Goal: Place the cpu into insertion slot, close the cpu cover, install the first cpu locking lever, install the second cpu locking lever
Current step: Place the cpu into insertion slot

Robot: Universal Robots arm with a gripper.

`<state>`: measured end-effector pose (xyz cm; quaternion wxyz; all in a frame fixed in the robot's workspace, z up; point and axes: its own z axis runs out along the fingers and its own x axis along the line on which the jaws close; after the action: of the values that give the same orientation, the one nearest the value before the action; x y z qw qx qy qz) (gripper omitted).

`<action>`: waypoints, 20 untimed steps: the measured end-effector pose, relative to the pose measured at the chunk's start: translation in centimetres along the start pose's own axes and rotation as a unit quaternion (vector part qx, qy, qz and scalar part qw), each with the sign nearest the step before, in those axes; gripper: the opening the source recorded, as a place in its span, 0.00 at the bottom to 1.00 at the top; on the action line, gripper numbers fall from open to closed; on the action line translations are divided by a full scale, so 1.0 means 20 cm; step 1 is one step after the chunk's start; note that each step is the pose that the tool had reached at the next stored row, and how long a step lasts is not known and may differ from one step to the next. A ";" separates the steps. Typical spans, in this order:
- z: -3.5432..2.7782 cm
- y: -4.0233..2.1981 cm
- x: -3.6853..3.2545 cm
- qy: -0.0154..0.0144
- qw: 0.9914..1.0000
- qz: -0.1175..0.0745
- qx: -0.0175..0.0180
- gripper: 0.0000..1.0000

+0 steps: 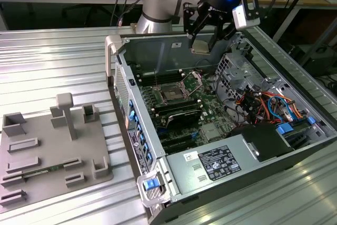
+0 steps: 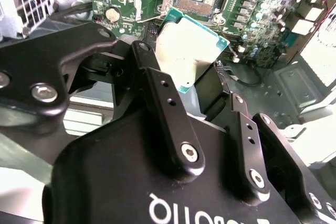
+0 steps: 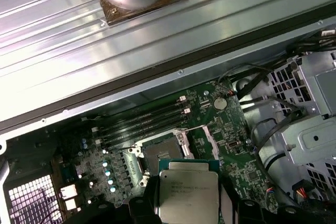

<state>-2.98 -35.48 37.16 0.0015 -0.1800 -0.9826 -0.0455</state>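
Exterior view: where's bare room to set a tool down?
Ribbed table beyond the grey tray, and beside the case at the exterior view's lower right. The case interior is crowded: cables, jaws gripping the cpu.

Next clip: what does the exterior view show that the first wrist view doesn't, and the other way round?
Exterior view: the grey fixture plate on the table at the exterior view's left, the whole open computer case and its power supply. First wrist view: the metal top of the cpu seen flat on, and a round coin cell on the board. Both: the gripper shut on the cpu, held off the board, apart from the insertion slot.
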 end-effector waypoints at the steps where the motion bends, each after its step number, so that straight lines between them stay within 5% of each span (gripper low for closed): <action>1: 0.000 0.000 0.000 -0.001 1.000 0.006 0.000 0.55; 13: 0.001 0.000 0.000 -0.002 1.000 0.025 -0.001 0.55; 20: 0.007 -0.001 0.000 -0.008 0.996 0.090 -0.002 0.55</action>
<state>-2.98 -35.48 37.02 -0.0026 -0.2682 -0.9623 -0.0455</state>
